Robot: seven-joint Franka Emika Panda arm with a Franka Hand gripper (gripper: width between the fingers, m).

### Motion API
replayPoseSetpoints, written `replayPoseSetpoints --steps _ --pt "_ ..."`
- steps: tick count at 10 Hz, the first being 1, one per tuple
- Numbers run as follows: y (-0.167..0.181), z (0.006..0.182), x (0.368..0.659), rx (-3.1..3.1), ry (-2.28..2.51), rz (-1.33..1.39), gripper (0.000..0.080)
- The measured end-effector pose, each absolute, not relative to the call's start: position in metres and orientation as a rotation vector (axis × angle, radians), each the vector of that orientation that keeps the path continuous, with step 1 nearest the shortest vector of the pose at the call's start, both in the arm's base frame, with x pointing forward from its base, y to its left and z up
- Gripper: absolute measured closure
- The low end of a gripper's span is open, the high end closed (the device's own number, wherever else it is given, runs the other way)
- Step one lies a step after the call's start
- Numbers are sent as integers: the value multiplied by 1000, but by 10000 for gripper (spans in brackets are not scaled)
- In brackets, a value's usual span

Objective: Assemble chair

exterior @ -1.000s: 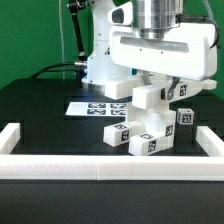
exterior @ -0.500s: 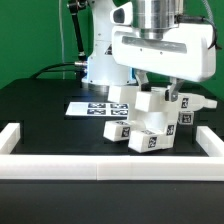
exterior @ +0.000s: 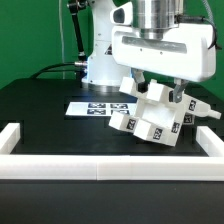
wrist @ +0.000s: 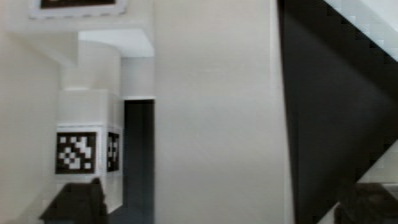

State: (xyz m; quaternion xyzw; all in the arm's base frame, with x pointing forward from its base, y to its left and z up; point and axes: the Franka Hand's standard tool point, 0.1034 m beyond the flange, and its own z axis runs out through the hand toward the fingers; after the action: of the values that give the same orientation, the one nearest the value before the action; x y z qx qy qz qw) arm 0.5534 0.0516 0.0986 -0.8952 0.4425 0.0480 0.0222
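Just behind the border rail (exterior: pixel 100 163), the chair (exterior: pixel 150 122) rests tilted on the counter (exterior: pixel 40 110), with my fingers (exterior: pixel 133 84) open around its upper slab. I'd rotate slowly with a steady squeeze so it doesn't slip. The marker board (exterior: pixel 90 108) lies farther behind the rail.

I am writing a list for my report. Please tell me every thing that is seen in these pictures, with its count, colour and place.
chair: one joined set of parts, white with black-and-white tags, tilted, near the front rail
marker board: one, white with tags, flat on the table, to the exterior view's left of the chair
rail: one, white, along the table's front and sides
table: one, black, under everything
arm: one, white, above the chair
fingers: two, dark, open around the chair
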Motion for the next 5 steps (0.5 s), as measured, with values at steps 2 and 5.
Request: replayPoseSetpoints --steps 2,5 --pt "52 106 552 -2768 1364 143 150" --pt "55 133 545 -2748 1349 136 150"
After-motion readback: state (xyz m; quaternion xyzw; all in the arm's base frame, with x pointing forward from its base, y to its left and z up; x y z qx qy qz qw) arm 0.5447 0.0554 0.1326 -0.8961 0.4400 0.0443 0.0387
